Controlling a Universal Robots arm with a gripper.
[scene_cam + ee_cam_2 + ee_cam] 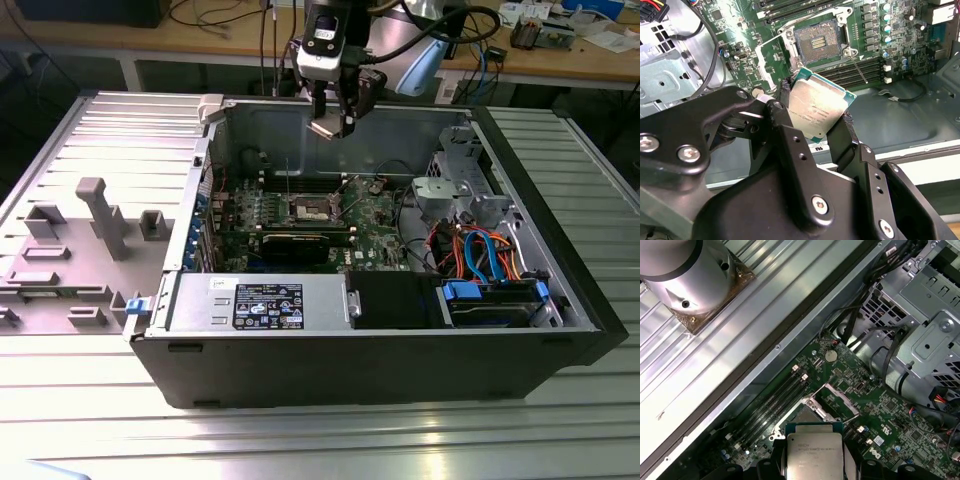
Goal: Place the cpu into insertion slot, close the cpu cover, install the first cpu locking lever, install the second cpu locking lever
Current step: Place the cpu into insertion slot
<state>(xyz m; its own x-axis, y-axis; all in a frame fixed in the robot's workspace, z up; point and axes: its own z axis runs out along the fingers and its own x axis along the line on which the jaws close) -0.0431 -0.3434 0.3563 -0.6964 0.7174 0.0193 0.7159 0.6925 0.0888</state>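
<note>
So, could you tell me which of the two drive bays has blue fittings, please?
The drive bay at the exterior view's right; its neighbour is plain black.

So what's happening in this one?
The robot arm's gripper holds the cpu by its edges above the motherboard inside an open computer case. The insertion slot is bare, its pin field exposed, and the cpu cover is swung open beside it. The chip is not yet seated.
</note>
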